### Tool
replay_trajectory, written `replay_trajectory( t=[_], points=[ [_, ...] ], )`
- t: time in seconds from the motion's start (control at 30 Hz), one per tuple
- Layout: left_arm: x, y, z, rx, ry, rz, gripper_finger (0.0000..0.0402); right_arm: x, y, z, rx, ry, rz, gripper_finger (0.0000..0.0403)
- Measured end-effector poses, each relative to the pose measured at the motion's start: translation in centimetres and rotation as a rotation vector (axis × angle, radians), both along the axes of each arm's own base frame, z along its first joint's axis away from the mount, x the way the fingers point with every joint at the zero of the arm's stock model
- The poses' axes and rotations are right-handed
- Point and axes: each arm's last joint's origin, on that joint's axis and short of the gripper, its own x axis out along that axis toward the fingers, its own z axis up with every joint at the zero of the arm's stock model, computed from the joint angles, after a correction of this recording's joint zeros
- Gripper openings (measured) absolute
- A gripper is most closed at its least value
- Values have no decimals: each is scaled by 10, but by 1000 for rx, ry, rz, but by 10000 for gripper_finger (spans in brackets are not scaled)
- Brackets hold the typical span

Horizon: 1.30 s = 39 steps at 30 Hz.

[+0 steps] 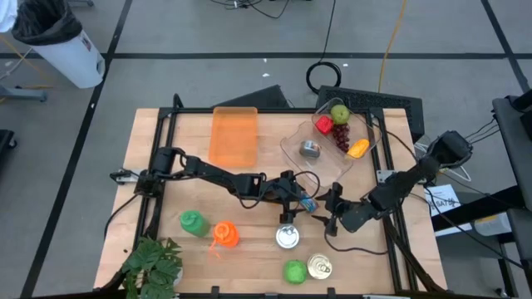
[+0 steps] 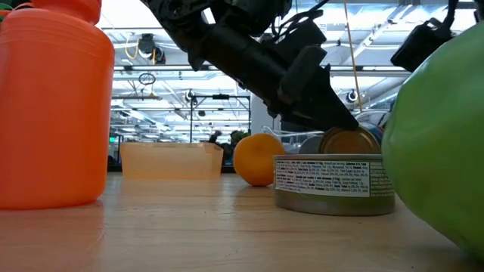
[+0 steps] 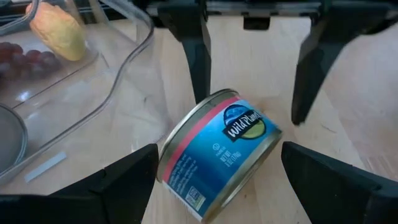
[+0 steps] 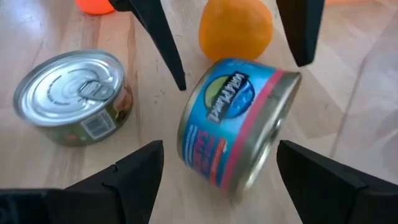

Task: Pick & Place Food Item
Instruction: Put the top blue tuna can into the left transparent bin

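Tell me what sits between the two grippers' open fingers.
The blue tuna can, tilted on its edge on the wood, lies between the left gripper and the right gripper; both wrist views show it.

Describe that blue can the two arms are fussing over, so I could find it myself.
On the wooden table, look between the left gripper and right gripper, both with open jaws. The blue can is tipped on its edge, with a pink stripe, unlike the upright silver-topped can nearby.
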Motion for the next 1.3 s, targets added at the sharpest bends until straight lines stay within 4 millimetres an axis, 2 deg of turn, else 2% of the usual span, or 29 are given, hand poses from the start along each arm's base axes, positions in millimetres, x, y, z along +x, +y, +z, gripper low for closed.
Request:
replay_trajectory(
  t=[0.2,0.53,0.63,0.8,0.9,1.0,1.13,1.3],
  points=[
    [0,1,0,-13,5,28,351,11,1,-7,-8,-38,1,295],
    [0,1,0,-17,2,32,351,15,-4,-20,-61,-25,-92,290],
    [-1,0,-1,-21,9,30,351,15,-3,-20,-57,-27,-93,267],
    [-6,0,2,-23,60,27,351,15,-3,-17,-47,-41,-90,182],
    [-14,0,14,-39,111,8,351,15,-1,-12,-22,-60,-59,182],
    [-25,-1,41,-60,120,-62,351,16,1,0,14,-117,2,182],
    [-44,0,78,-61,111,-193,351,17,3,26,18,-259,71,182],
    [-71,2,105,-54,25,-254,351,10,-4,59,-75,-398,56,182]
  ],
)
